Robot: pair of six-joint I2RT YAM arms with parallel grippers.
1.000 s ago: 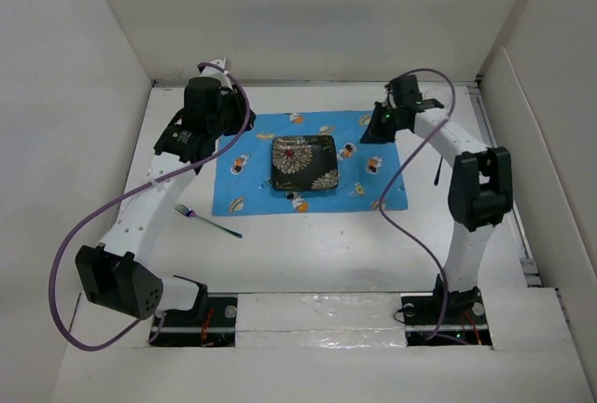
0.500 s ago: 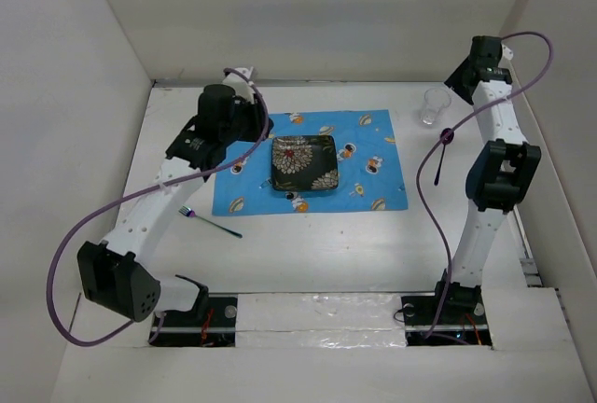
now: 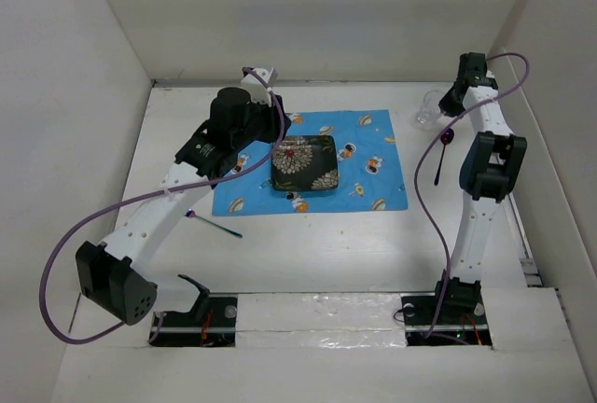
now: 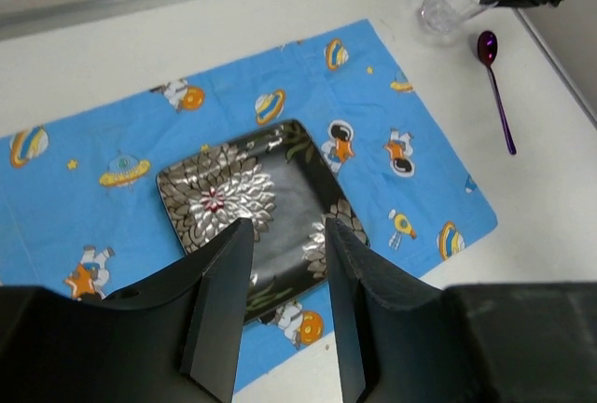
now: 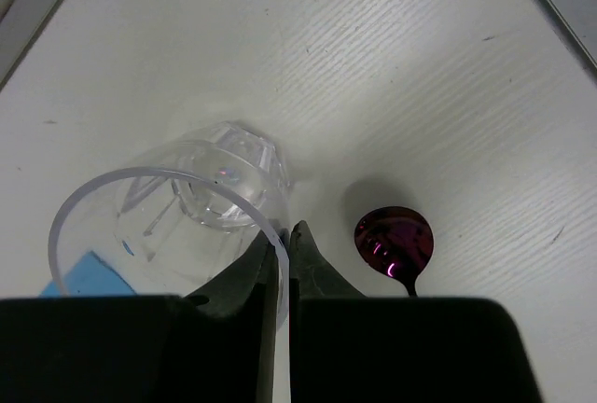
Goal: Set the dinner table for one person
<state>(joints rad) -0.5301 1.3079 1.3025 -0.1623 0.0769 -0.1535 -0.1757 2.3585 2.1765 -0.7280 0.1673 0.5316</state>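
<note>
On the white dinner table [image 3: 308,254] lies a blue cartoon-print cloth [image 3: 373,142] with a dark floral square plate [image 3: 304,162] on its middle. My left gripper [image 4: 286,226] hovers open above the plate [image 4: 252,207], with nothing between its fingers. At the back right a clear glass [image 3: 429,109] stands just off the cloth. My right gripper [image 5: 283,235] is shut on the rim of the glass [image 5: 168,226], one finger inside and one outside. A purple spoon [image 5: 394,240] lies right beside it on the table.
A purple-headed fork [image 3: 213,224] lies near the cloth's front left corner, partly under my left arm. The spoon [image 3: 441,156] runs lengthwise between the cloth and the right panel. White upright panels close in the left, back and right sides.
My right gripper left the cloth's back right corner, swung out to the glass, opened and closed on its rim. My left gripper opened and moved from the cloth's left side toward the plate.
</note>
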